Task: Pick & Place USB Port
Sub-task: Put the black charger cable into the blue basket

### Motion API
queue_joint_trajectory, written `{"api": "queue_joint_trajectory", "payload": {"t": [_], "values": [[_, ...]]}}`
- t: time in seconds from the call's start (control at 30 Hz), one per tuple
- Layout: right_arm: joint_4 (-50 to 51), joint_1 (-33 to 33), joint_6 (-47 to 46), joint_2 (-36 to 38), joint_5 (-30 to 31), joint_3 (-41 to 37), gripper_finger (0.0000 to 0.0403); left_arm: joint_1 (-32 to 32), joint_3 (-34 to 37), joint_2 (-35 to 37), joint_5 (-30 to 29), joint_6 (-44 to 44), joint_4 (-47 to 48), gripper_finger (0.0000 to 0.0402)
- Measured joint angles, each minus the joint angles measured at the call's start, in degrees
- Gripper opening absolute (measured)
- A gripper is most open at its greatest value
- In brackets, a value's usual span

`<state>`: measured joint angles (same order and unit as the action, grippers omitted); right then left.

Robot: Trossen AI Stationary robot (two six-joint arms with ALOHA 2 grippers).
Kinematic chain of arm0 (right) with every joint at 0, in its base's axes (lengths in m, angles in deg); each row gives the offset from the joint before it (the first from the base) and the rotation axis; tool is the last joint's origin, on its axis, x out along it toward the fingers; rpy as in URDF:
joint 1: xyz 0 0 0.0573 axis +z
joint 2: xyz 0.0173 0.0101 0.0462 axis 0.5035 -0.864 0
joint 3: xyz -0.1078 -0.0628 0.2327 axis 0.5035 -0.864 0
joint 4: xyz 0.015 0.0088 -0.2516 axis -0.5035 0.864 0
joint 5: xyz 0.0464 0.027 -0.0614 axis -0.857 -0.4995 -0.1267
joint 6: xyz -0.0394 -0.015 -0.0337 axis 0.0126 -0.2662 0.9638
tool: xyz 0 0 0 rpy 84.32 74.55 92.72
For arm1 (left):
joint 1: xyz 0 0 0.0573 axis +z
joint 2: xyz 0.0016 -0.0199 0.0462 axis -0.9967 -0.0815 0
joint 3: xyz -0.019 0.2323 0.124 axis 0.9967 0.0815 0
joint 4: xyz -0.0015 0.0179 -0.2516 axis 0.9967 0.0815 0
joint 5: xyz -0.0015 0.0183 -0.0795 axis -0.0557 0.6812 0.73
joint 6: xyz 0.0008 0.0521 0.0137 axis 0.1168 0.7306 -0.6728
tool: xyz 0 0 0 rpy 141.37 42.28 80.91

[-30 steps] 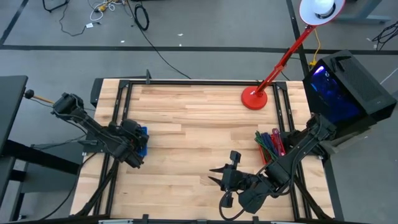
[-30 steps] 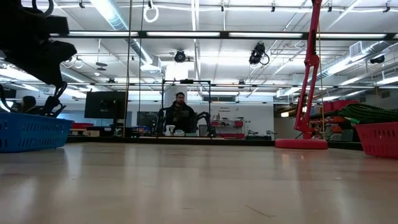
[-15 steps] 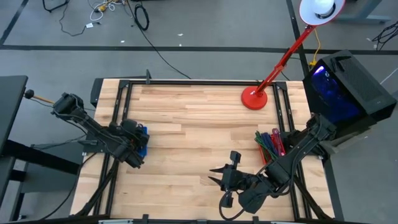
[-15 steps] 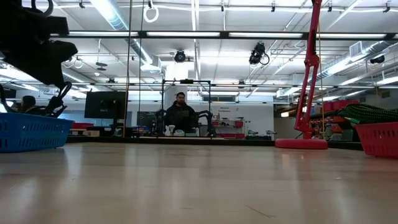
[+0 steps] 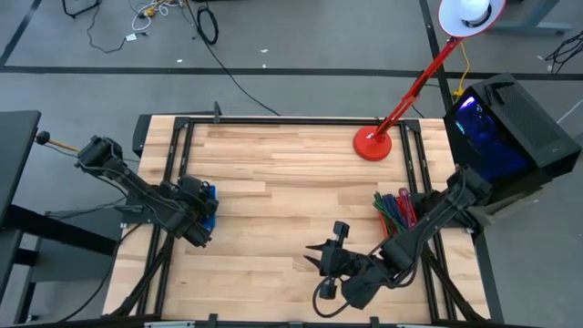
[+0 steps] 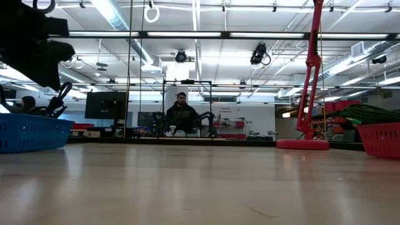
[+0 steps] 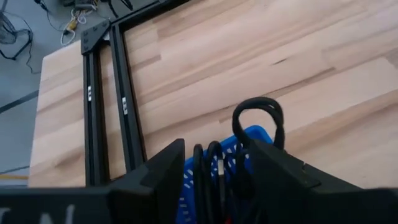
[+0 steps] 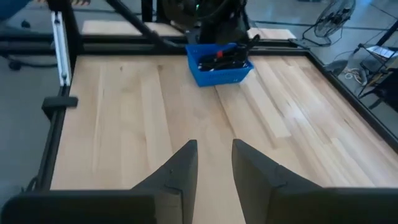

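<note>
I have the left gripper (image 5: 202, 219) hanging over the blue bin (image 5: 209, 206) at the table's left edge, its fingers (image 7: 163, 175) spread with black cable loops (image 7: 261, 115) showing between them, nothing pinched that I can see; the right gripper (image 5: 321, 258) sits high over bare wood near the front edge, well apart from the bin, its fingers (image 8: 180, 163) slightly parted and empty; the USB part I'm after I judge to be down in the blue bin among the cables, though I can't pick out a connector from any view

To do this step well I'd come straight down with the left gripper, keep the fingers wide until they straddle one cable only, and close on the plug body, not the loop (a loop will drag its neighbours out and may tip the bin); lift slowly and watch the wrist view for anything trailing; I'd hold the right arm where it is so the two don't cross

Counts: two arms; two bins, the blue one and a red bin (image 5: 394, 210) on the right holding red and green pieces, too many to count; one red lamp (image 5: 372, 144); one table (image 5: 291, 173); cables in the blue bin, several, number unclear; two people far behind the table
</note>
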<state>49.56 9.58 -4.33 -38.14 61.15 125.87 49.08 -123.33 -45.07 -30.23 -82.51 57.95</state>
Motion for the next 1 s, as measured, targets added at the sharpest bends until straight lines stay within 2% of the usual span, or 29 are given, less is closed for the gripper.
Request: {"api": "queue_joint_trajectory", "payload": {"t": [0.13, 0.2, 0.37, 0.5, 0.6, 0.73, 0.87, 1.0], "values": [[-0.93, -0.77, 0.52, 0.05, -0.04, 0.07, 0.01, -0.01, -1.41, 0.0, 3.49, 0.5, 1.52, 0.0187], [-0.85, -0.94, 0.54, 0.05, -0.14, 0.07, 0.01, -0.91, -2.51, 0.0, 2.5, 0.57, 2.56, 0.0185], [-0.89, -1.16, 0.52, 0.05, -0.5, 0.07, 0.01, -3.51, -5.81, -0.01, -3.01, 0.82, 2.91, 0.0184], [-1.29, -1.16, 0.54, 0.05, -0.5, 0.07, 0.01, -5.23, -8.3, 0.0, -12.29, 3.16, 2.91, 0.0183], [-2.05, -1.16, 0.54, 0.05, -0.5, 0.07, 0.01, -5.18, -7.95, 0.0, -17.97, 3.58, 2.01, 0.0183], [-2.54, -1.16, 0.56, 0.05, -0.48, 0.07, 0.01, -3.63, -4.63, 0.0, -21.4, 6.96, -2.24, 0.0183], [-2.91, -1.14, 0.78, 0.05, -0.48, 0.07, 0.01, -0.76, 1.16, -0.02, -21.22, 7.14, -6.32, 0.0183], [-2.93, -1.12, 0.87, 0.05, -0.51, 0.07, 0.01, 2.37, 6.65, -0.02, -14.33, 3.63, -6.91, 0.0183]]}}
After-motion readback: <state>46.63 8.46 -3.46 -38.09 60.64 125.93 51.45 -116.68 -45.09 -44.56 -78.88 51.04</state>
